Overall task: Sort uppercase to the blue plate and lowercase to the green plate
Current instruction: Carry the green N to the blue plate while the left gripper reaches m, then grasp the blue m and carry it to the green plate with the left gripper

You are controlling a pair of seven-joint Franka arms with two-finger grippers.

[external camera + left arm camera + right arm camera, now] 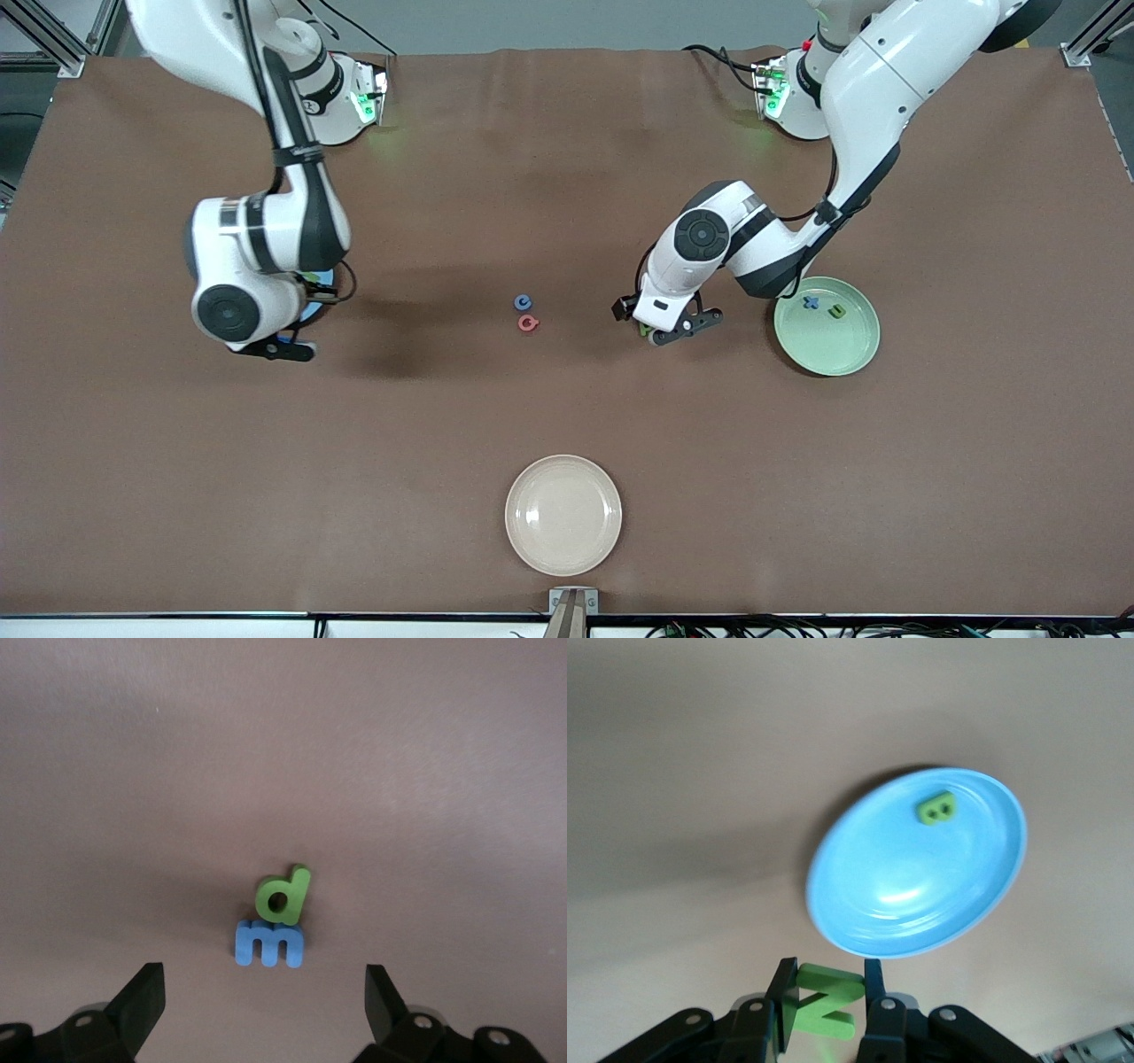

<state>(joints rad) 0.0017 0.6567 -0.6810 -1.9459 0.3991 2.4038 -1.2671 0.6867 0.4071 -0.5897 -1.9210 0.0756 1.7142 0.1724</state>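
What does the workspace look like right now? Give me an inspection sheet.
Surface: brown mat.
Job's things: blue plate holds green B; green plate holds blue x and olive n; green p touches blue m on the mat; blue G and red Q lie mid-table.
Clutter: empty cream plate.
Grippers: left gripper open over p and m; right gripper shut on green N beside the blue plate.
Cables: along the front edge.
Surroundings: metal frame.
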